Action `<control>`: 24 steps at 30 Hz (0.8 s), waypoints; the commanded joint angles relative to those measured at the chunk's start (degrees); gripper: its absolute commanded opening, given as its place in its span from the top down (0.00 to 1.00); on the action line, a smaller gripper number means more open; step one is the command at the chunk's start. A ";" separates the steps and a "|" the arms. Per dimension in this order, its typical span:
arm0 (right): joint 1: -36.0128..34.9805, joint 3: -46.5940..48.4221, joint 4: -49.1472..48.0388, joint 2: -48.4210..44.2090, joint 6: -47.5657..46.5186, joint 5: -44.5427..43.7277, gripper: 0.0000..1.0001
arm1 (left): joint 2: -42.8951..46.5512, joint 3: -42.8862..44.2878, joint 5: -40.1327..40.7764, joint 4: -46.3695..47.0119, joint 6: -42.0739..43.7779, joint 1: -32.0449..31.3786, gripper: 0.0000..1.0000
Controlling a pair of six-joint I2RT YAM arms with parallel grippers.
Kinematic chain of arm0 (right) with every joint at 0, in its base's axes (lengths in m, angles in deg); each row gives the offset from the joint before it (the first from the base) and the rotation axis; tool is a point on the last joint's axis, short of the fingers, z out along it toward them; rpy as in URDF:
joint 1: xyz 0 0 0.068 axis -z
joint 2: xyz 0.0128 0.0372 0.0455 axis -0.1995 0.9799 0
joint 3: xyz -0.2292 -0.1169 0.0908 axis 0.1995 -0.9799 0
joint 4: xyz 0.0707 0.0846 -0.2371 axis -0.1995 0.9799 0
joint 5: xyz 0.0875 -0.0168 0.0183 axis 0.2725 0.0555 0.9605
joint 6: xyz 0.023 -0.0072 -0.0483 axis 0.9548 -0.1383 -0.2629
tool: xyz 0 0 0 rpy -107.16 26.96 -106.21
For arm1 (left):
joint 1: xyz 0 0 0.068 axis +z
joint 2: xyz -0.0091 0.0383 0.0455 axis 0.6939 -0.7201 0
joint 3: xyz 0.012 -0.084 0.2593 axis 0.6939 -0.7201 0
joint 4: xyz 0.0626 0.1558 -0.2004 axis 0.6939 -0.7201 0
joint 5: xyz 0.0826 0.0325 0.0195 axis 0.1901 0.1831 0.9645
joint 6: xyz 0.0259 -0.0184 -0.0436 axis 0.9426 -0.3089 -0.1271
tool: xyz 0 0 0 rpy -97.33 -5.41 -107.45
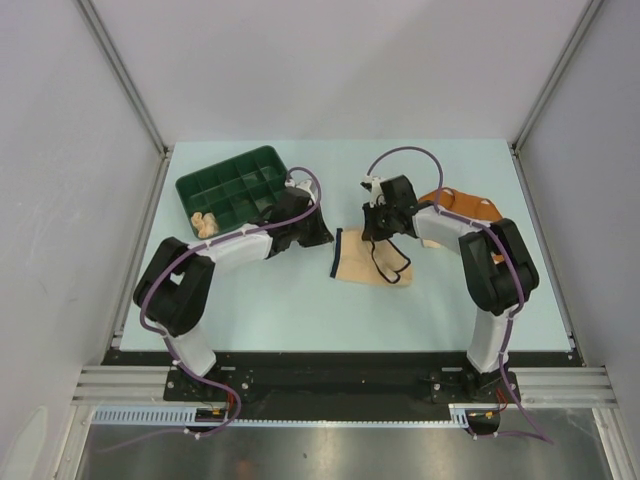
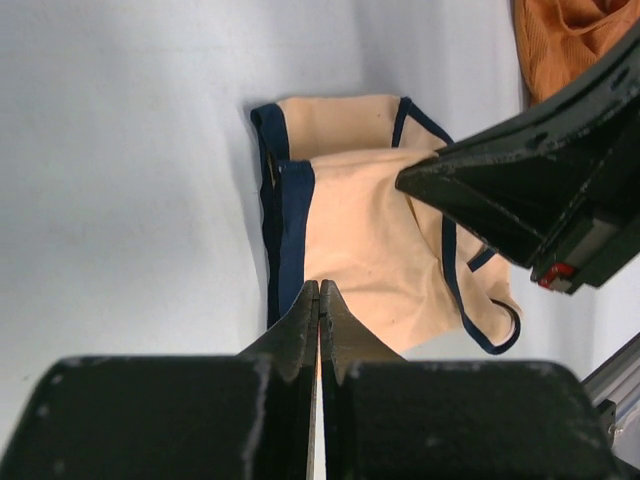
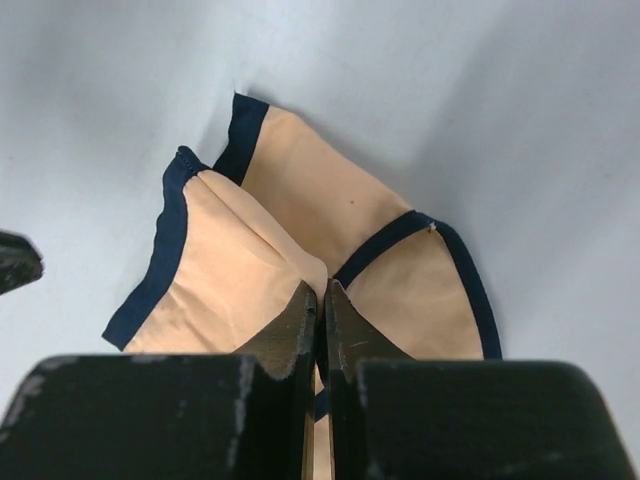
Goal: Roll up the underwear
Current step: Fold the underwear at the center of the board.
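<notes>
Pinching raised fold of cream underwear (image 1: 365, 262) with right fingers (image 3: 316, 300), centre of frame on worktop (image 1: 300, 310); holding left fingers (image 2: 314, 300) pressed together, empty, just left of it; showing peach underwear (image 1: 205, 224) at lower-left corner of green tray (image 1: 230, 185), rust-orange underwear (image 1: 452, 200) right of centre, partly behind right arm (image 1: 495, 265)

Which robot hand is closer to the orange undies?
Right. The right gripper is just left of the orange underwear, pinching the cream underwear. The left gripper is farther left, at the cream pair's other edge.
</notes>
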 commanded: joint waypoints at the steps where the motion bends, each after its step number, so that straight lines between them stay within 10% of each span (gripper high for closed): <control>1: 0.78 4.02 -1.25 2.07 -0.71 -0.98 0.99 | -0.16 1.81 -0.67 -0.42 1.94 0.39 1.00; 24: 2.62 13.16 2.35 6.91 -2.21 -3.09 1.00 | -0.69 0.31 -2.43 1.25 2.29 0.30 1.00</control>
